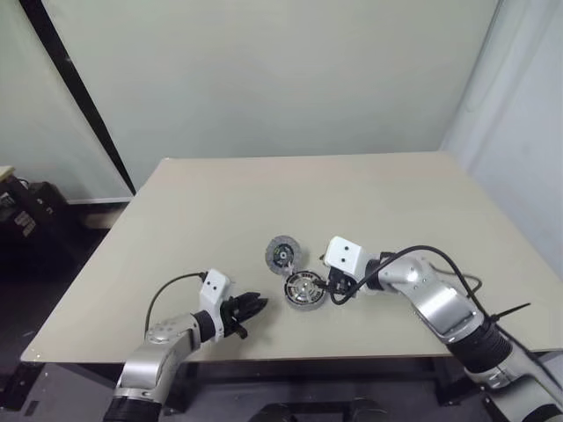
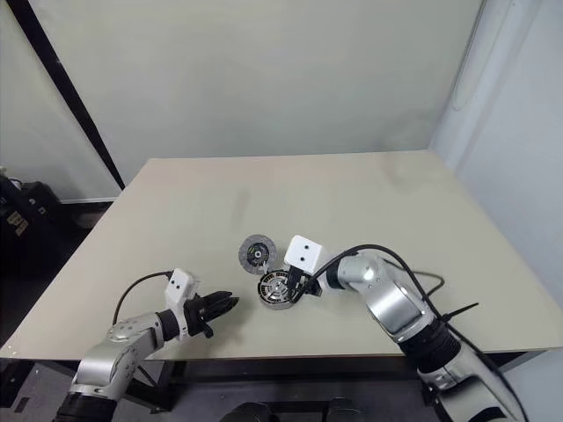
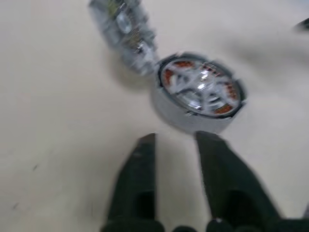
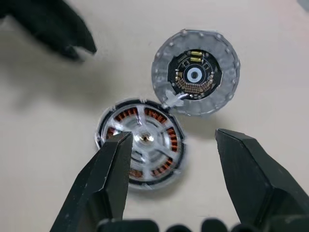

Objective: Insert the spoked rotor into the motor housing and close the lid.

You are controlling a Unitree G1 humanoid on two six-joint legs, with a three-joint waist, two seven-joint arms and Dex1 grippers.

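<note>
With the rotor seated in the round copper-coiled motor housing (image 4: 141, 143), the right claw (image 4: 174, 145), spread and empty, should swing the adjoining grey disc lid (image 4: 195, 72) squarely over; left claw (image 3: 176, 145) nearly clenched, empty.

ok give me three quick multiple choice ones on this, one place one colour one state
1. Where does the lid lie, relative to the motor housing?
a) flat on top of it
b) beside it, edges touching
c) far off from it

2. What colour are the coils in the housing?
a) copper-orange
b) blue
c) green

3. How is the right claw?
a) shut on the lid
b) shut and empty
c) open, holding nothing

Answers:
1 b: the lid lies next to the housing, with its inner side up and its rim meeting the housing's rim.
2 a: orange windings show between the silvery spokes.
3 c: its two fingers stand wide apart over the housing, with nothing gripped between them.
</note>
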